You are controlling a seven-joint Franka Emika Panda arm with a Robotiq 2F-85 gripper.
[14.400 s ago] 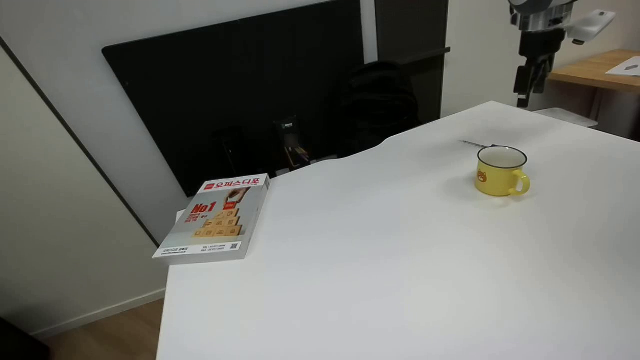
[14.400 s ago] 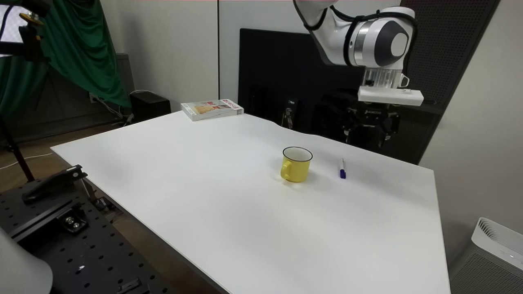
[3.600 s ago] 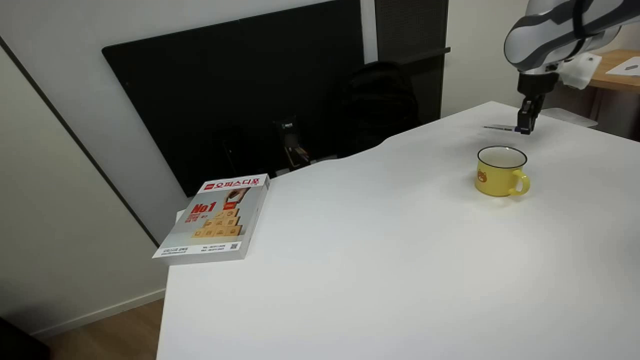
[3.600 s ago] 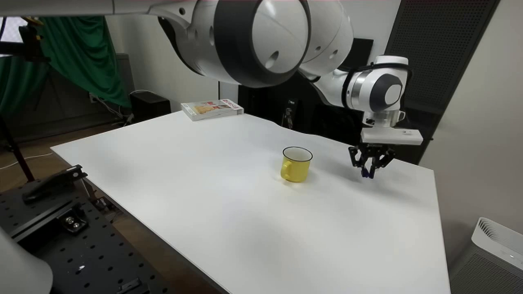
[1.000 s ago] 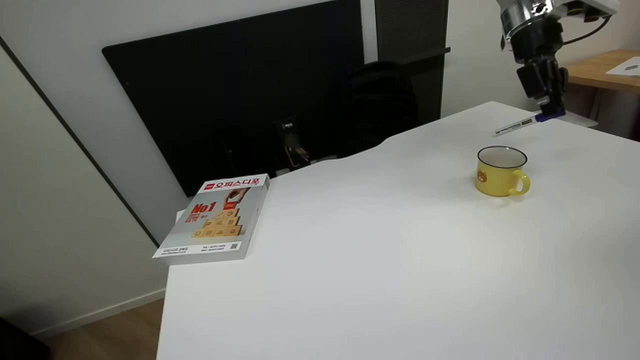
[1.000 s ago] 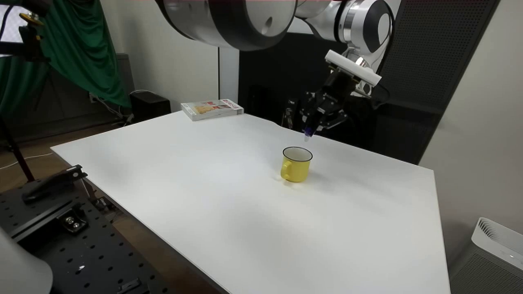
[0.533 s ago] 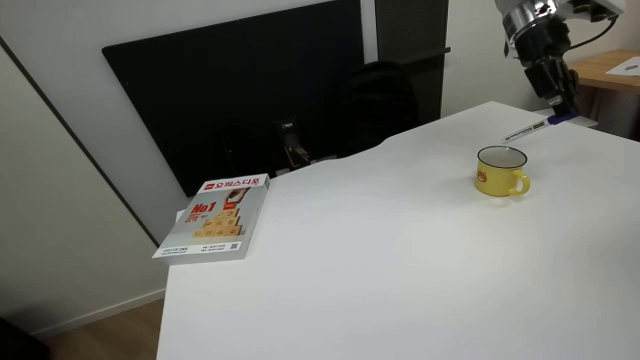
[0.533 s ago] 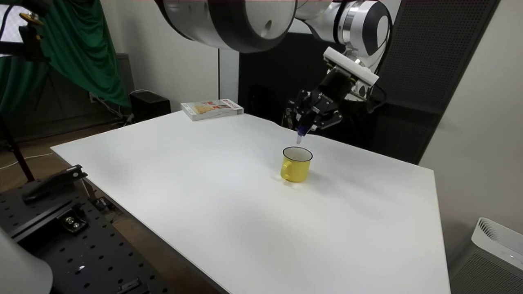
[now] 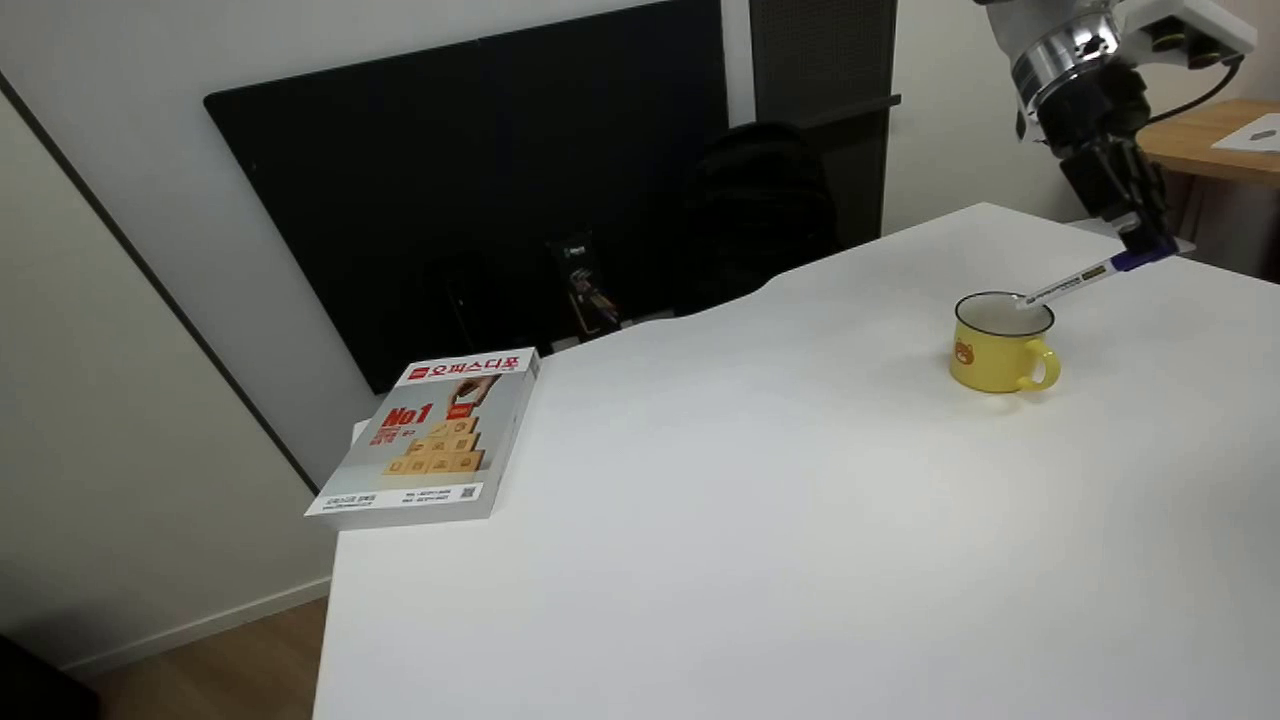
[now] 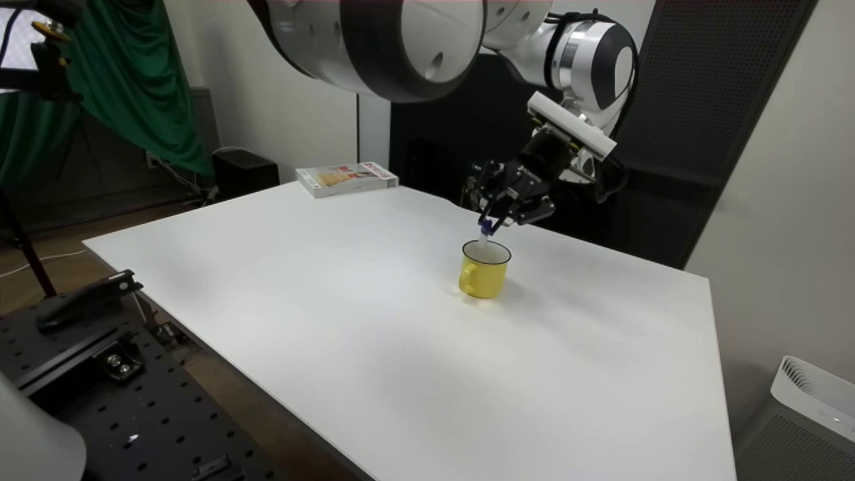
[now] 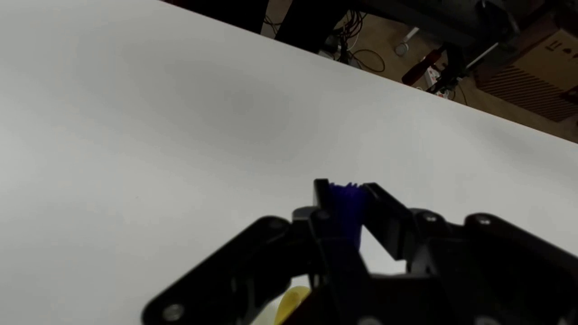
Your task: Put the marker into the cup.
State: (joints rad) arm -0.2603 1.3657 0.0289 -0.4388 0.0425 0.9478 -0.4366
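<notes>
The marker, white with a dark blue-purple cap, hangs tilted in both exterior views, its white body point(image 9: 1070, 284) sloping down to the yellow cup point(image 9: 1000, 366). Its tip overlaps the cup's mouth near the rim; how deep it reaches cannot be told. My gripper point(image 9: 1147, 248) is shut on the cap end, above and beside the cup. In the wrist view the marker's cap point(image 11: 350, 203) is pinched between the fingertips, and only a bit of the cup's yellow handle point(image 11: 290, 303) shows below. The cup point(image 10: 484, 277) stands upright on the table.
A thick red-and-white book point(image 9: 430, 440) lies at a far corner of the white table point(image 9: 700, 560). Beyond the table's edge are a black panel point(image 9: 470, 180) and, in an exterior view, a white floor appliance point(image 10: 801, 407).
Earlier the marker lay on the table, then the gripper took hold of it and lifted it. Over the last second gripper and marker came lower, the tip reaching the cup's mouth. The cup stayed put.
</notes>
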